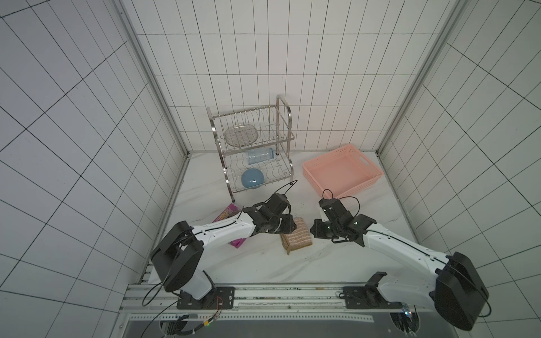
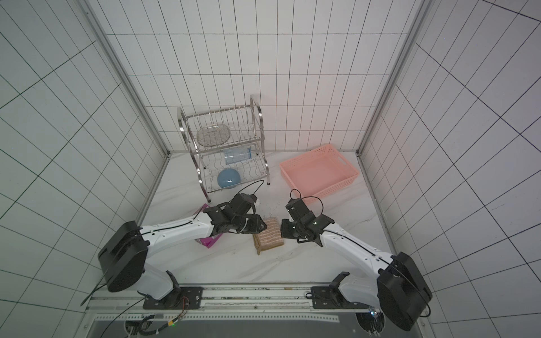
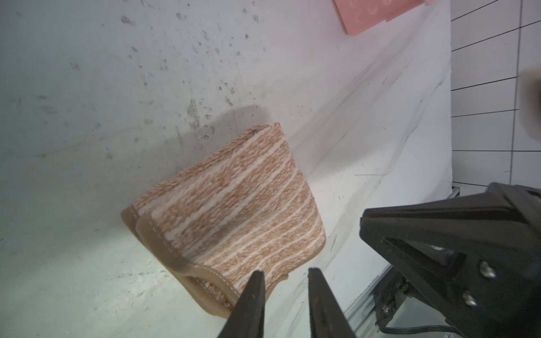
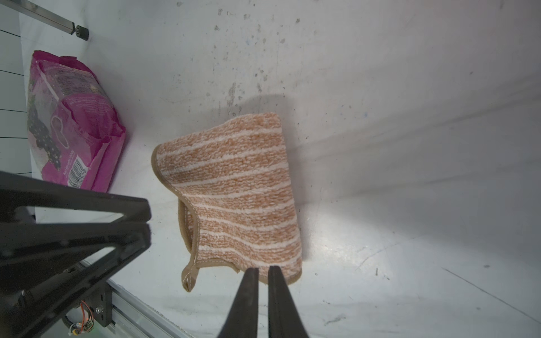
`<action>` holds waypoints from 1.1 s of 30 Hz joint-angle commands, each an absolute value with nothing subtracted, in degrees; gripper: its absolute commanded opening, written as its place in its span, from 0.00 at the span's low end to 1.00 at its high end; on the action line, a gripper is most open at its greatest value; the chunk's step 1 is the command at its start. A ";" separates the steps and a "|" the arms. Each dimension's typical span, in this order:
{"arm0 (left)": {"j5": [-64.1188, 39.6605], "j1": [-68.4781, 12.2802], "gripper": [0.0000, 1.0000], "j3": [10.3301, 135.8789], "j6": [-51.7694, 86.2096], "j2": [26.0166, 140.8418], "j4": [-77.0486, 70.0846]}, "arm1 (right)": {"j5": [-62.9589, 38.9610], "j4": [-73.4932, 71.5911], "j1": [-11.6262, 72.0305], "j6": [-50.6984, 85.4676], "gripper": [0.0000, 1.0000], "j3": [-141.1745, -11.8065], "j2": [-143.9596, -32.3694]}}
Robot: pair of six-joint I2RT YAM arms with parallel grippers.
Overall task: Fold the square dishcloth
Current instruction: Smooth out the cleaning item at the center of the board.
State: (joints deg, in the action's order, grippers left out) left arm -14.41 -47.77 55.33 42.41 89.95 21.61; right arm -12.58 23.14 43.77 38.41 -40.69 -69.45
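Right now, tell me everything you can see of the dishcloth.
The dishcloth is fluffy tan terry with thin white stripes and stitched brown edging. It lies folded over in layers, edges not quite aligned, one corner sticking out, on the white table. The left gripper and right gripper hover at its edge; contact unclear.

left gripper (image 3: 285, 273) low, jaws parted, empty; right gripper (image 4: 263, 268) opposite, jaws nearly closed, empty

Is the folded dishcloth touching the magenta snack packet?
Apart. The right wrist view shows a strip of bare tabletop between the dishcloth and the magenta snack packet.
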 commanded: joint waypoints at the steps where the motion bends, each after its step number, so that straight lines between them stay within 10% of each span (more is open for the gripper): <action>1: -14.06 -47.00 0.31 57.74 39.64 91.91 21.43 | -15.70 19.37 43.11 39.18 0.12 -39.66 -71.11; 33: -21.01 -40.88 0.33 51.90 38.63 98.34 16.39 | -21.18 7.88 40.25 41.28 0.10 -32.98 -83.18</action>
State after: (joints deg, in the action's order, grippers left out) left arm -20.27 -41.17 52.75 39.83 98.43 17.45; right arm -21.23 7.90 40.82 40.88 -34.04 -82.21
